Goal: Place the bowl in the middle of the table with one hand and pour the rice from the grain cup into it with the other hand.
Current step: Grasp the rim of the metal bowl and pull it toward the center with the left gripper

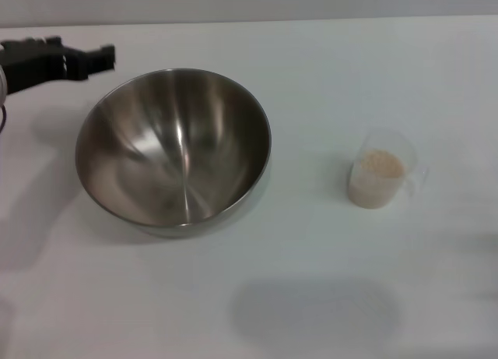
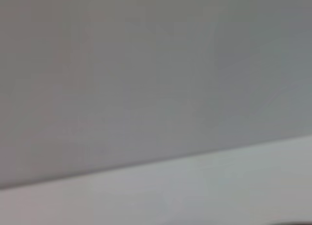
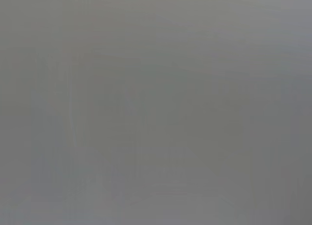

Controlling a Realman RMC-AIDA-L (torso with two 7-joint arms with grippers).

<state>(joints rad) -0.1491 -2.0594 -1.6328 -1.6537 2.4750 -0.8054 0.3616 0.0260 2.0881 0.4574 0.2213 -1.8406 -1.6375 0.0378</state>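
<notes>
Soft even overhead light — faint shadows on the table (image 1: 327, 79), glare streaks inside the bowl (image 1: 173, 145), wrist views blurred.

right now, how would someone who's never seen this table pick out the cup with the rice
Start at the white table and find the big steel bowl left of its middle. Look to the robot's right of it, across a bare gap, where a small clear cup stands alone. It is see-through, holds pale rice, and is far smaller than the bowl.

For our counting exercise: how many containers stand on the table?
2: the steel bowl left of centre, and the plastic cup holding rice to its right. None seems hidden.
</notes>
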